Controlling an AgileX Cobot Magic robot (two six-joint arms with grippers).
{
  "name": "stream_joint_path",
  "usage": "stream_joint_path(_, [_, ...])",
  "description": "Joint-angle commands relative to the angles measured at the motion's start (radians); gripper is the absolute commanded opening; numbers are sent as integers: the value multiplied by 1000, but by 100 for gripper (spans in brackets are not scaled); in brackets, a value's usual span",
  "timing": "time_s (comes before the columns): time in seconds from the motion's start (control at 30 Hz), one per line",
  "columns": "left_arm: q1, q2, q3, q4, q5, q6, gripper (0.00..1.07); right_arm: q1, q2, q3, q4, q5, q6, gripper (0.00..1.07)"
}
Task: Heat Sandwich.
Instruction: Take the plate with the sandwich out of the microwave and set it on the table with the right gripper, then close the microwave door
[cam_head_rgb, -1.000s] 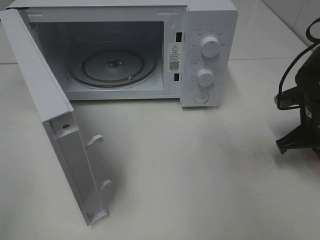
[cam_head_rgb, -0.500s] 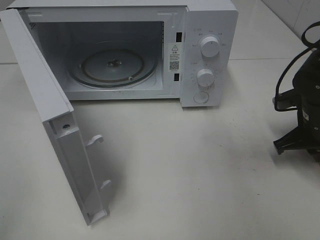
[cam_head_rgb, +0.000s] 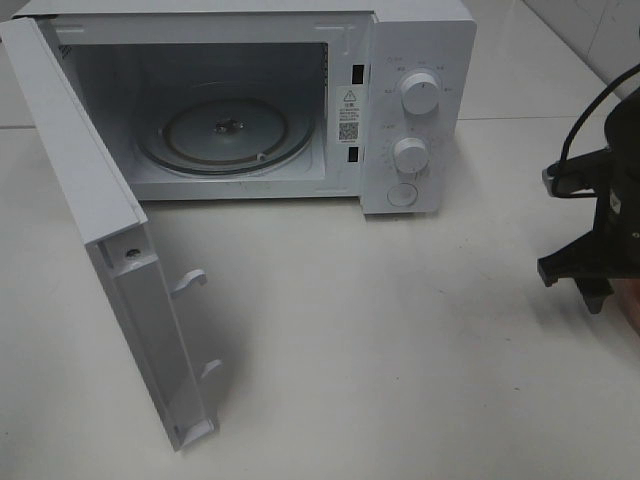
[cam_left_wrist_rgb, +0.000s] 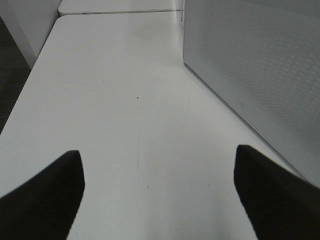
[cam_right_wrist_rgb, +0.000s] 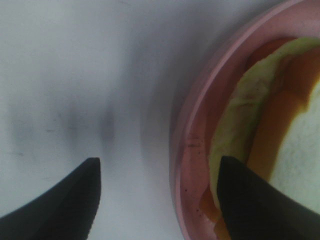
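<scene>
While the microwave (cam_head_rgb: 240, 100) stands with its door (cam_head_rgb: 110, 260) swung fully open and the glass turntable (cam_head_rgb: 226, 133) bare, the sandwich (cam_right_wrist_rgb: 280, 130) is found only in the right wrist view, lying on a pink plate (cam_right_wrist_rgb: 192, 145) on the table (cam_head_rgb: 400, 350) at the far right, out of the high camera's sight except perhaps a reddish sliver at the frame edge. The right gripper (cam_right_wrist_rgb: 157, 192) is held low over the plate's near rim with its fingers (cam_right_wrist_rgb: 60, 200) spread wide: one is seen over the bare table, the other above the plate's inside, and nothing is gripped. The left gripper (cam_left_wrist_rgb: 157, 192) is likewise seen spread wide and empty, beside the microwave's outer wall.

The step in hand is judged to be the letting go of the plate's rim. For a clean release, the fingers should be drawn clear of the rim, and the bread left untouched. The plate should be kept level as the fingers leave it, since the stack is loose. The view is blurred, so exact clearance cannot be told.
</scene>
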Motion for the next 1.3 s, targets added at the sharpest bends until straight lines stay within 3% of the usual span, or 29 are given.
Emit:
stream_joint_path(0.03, [1, -17, 3, 0, -12, -3, 76, -3, -33, -3, 29, 5, -23, 67])
stream_joint_path(0.2, [1, -17, 3, 0, -12, -3, 76, -4, -156, -31, 158, 46, -81, 67])
stream_joint_path(0.33, [1, -17, 3, 0, -12, -3, 76, -8, -199, -119, 248, 144, -191, 67])
stream_joint_path(0.47, [1, -17, 3, 0, -12, -3, 76, -63, -212, -255, 371, 281, -339, 67])
stream_joint_path(0.6, [1, -17, 3, 0, -12, -3, 76, -129, -217, -316, 500, 381, -449, 67])
stream_joint_path(0.83, [1, -17, 3, 0, -12, -3, 76, -215, -263, -322, 629, 481, -527, 67])
stream_joint_path(0.93, [1, -17, 3, 0, -12, -3, 76, -240, -313, -322, 628, 587, -539, 67])
stream_joint_path(1.13, [1, -17, 3, 0, -12, -3, 76, -250, -413, -292, 620, 594, -539, 66])
stream_joint_path(1.3, [1, -17, 3, 0, -12, -3, 76, -250, -563, -200, 620, 594, -539, 64])
